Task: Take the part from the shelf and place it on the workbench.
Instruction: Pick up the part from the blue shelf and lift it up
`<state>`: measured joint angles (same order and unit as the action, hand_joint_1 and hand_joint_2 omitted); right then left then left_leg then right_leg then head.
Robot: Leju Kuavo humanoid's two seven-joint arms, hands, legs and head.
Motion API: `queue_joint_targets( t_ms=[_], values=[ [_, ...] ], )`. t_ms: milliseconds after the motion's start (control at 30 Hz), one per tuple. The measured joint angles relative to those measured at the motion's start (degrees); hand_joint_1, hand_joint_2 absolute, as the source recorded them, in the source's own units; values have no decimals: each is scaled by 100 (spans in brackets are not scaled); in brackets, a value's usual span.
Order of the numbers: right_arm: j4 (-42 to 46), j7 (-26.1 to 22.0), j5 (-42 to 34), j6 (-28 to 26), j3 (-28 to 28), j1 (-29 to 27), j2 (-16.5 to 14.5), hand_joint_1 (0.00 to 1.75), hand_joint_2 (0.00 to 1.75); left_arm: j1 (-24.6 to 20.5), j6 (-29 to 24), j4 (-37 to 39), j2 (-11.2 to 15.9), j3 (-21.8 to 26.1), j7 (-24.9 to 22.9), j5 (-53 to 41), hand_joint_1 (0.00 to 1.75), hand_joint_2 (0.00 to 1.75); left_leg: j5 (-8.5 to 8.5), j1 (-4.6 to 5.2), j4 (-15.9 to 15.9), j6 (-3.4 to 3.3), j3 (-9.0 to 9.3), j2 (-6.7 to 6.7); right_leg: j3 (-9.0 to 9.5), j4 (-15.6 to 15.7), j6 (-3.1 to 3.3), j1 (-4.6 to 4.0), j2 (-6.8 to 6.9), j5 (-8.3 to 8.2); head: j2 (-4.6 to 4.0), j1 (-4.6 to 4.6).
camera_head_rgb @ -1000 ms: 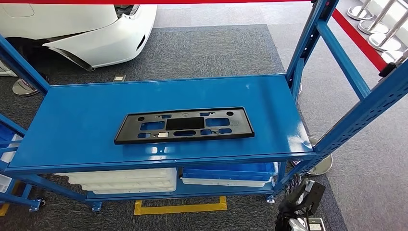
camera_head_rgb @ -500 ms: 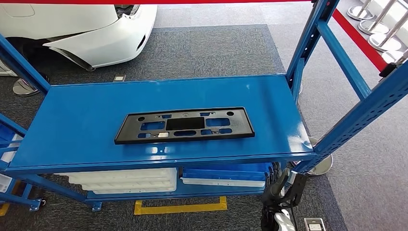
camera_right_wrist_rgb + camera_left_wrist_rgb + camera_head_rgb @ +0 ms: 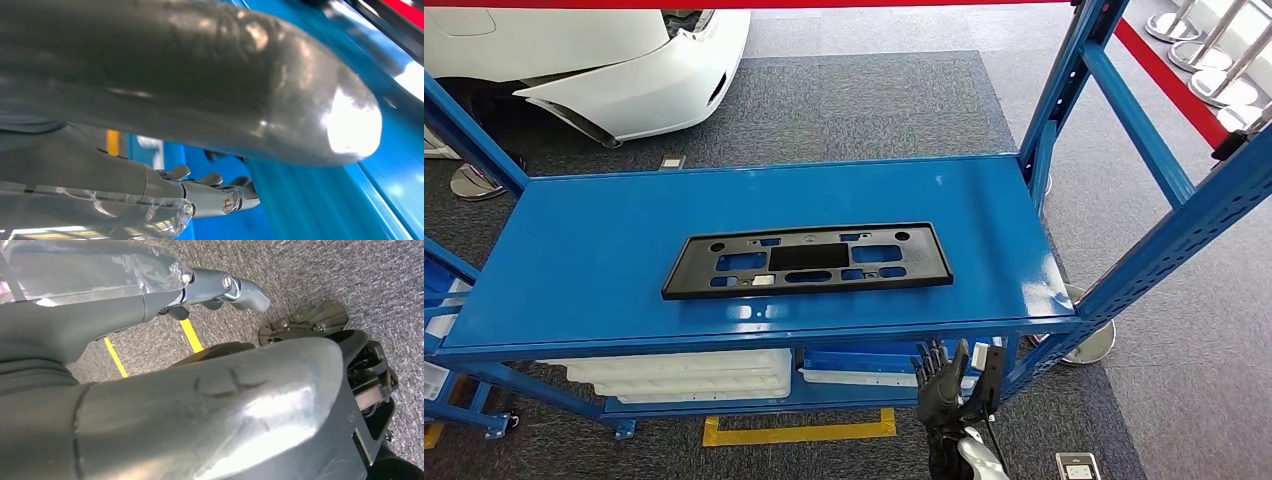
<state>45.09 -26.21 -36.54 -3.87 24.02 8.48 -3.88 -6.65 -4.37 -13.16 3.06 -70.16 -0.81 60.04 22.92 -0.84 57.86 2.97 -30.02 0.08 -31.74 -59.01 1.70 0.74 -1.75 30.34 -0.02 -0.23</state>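
A glossy blue steel shelf [image 3: 604,250] with perforated uprights stands on coarse grey carpet [image 3: 864,100]. The part [image 3: 808,260], a flat, matte black rectangular plate pierced by rounded slots and small holes, lies on the middle of the shelf's top deck, nearer its front edge. White ribbed trays [image 3: 684,375] and a blue bin [image 3: 894,358] sit on the lower deck. The right hand [image 3: 946,385], dark and jointed, is raised below the shelf's near right edge, fingers [image 3: 932,358] spread, holding nothing. The left hand [image 3: 200,405] is smooth grey; whether its fingers are apart cannot be told.
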Motion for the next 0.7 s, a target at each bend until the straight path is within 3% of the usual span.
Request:
queue_joint_targets(
  t_ms=[333,700],
  values=[
    [-11,676,-1738,332,718,91,16,0,0,-1,-6,0,2,-3,-1,-9,0,0,0,1,0,0,-2,0,0,0,0,1,1,0,0,3],
    [-4,812,-2375,250,1167,171,42,0,0,-1,-15,0,2,-23,-19,-97,0,0,0,1,0,0,-1,0,0,0,0,1,1,0,0,2]
  ],
)
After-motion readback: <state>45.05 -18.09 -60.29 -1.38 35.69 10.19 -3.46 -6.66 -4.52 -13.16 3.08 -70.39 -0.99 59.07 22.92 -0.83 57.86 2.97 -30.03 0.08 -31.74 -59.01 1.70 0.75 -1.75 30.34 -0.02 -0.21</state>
